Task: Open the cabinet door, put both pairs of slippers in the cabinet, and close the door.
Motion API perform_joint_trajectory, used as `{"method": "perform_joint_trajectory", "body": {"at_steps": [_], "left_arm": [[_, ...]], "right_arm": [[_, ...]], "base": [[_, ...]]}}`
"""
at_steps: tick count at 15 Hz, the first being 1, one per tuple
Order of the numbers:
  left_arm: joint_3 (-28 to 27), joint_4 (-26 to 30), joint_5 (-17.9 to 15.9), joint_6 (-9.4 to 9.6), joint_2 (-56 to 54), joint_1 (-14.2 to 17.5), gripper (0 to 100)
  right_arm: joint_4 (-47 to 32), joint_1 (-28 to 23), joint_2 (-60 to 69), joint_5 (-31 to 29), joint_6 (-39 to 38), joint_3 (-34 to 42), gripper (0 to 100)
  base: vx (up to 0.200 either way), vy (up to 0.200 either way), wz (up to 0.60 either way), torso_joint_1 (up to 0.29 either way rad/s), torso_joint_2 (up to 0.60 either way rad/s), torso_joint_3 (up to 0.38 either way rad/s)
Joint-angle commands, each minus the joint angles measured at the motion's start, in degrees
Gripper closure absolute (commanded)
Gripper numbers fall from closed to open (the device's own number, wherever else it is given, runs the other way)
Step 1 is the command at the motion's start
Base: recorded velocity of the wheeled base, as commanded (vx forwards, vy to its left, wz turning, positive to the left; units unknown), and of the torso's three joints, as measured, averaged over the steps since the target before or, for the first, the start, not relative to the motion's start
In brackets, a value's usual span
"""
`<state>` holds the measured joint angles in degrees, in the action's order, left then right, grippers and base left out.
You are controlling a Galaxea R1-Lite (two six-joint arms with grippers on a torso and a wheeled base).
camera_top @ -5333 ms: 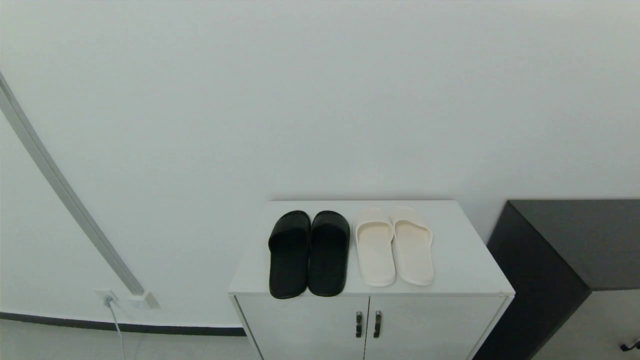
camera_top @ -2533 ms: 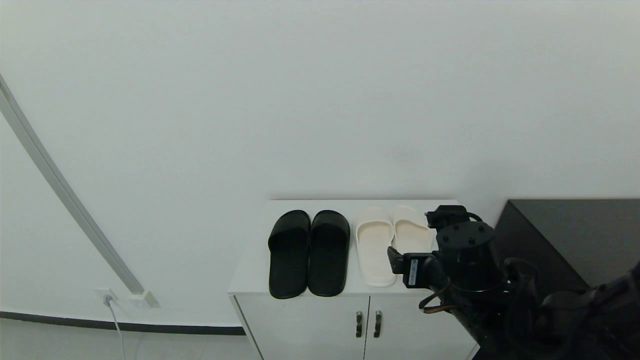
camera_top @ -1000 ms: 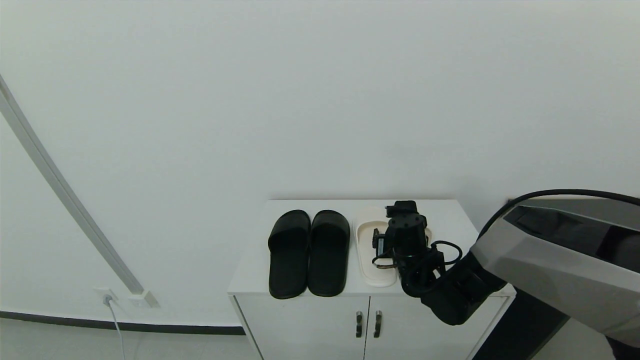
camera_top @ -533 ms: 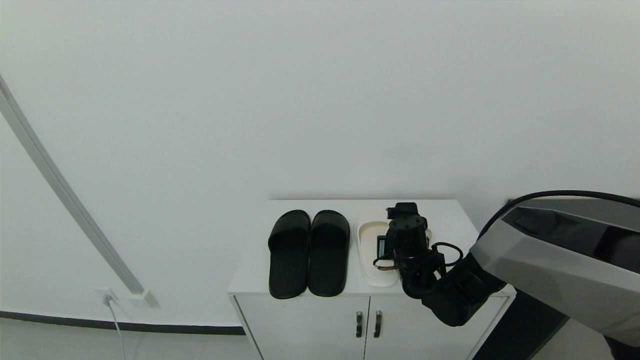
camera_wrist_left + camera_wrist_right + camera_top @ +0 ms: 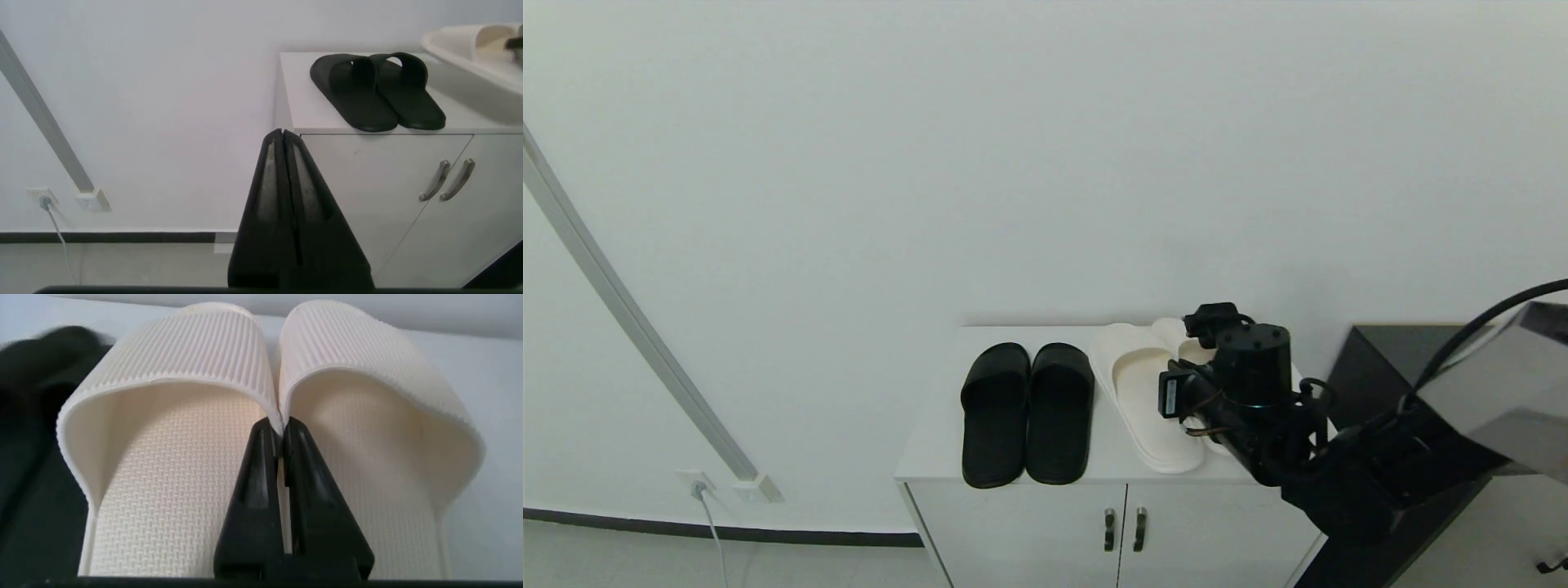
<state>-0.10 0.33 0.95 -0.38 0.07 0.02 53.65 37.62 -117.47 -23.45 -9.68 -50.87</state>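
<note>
**White pair pinched in the right claw, cabinet doors closed**

We see the right gripper (image 5: pixel 282 429) with its fingers drawn narrow, clamping the inner edges of the two ribbed straps of the white slippers (image 5: pixel 245 416) where they meet. One slipper sits on each side of the claw, toes pointing away from the wrist. In the head view the white slippers (image 5: pixel 1147 408) lie over the right half of the cabinet (image 5: pixel 931 445), partly covered by the arm. From the left wrist view a pale sole (image 5: pixel 478 49) stands clear of the cabinet top, not resting on it.

The black slippers (image 5: pixel 1025 412) sit side by side on the left half of the top, just beside the white pair, soles flat and heels at the front edge. Below them both doors (image 5: pixel 1021 535) are closed, and their two handles (image 5: pixel 1124 529) are upright at the centre seam.

The left gripper (image 5: pixel 283 135) hangs low, well apart from the cabinet and off to its left, with its fingers pressed together on nothing.

A small white label (image 5: pixel 1168 396) sits on the right wrist; we cannot read its print. A dark cabinet (image 5: pixel 1413 384) stands to the right of the white one. On the wall to the left are a slanted cable duct (image 5: pixel 621 306) and a wall socket (image 5: pixel 697 483) with a plugged-in cable.
</note>
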Motion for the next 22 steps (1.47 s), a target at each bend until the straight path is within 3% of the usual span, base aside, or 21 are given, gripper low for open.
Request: {"method": "perform_joint_trajectory", "body": {"at_steps": [1,4,13,22], "left_arm": [[0.0,0.0,0.0,0.03,0.0,0.0,100],[0.0,0.0,-0.1,0.11,0.0,0.0,100],[0.0,0.0,-0.1,0.11,0.0,0.0,100],[0.0,0.0,-0.1,0.11,0.0,0.0,100]], "right_arm": [[0.1,0.2,11.1,4.9,0.9,6.5,100],[-0.1,0.5,19.1,12.4,2.3,14.8,100],[-0.6,0.1,18.9,14.3,2.3,16.8,100],[-5.1,1.8,26.9,18.9,4.0,22.0,100]], "base": [[0.000,0.000,0.00,0.000,0.00,0.000],[0.000,0.000,0.00,0.000,0.00,0.000],[0.000,0.000,0.00,0.000,0.00,0.000],[-0.200,0.000,0.00,0.000,0.00,0.005]]}}
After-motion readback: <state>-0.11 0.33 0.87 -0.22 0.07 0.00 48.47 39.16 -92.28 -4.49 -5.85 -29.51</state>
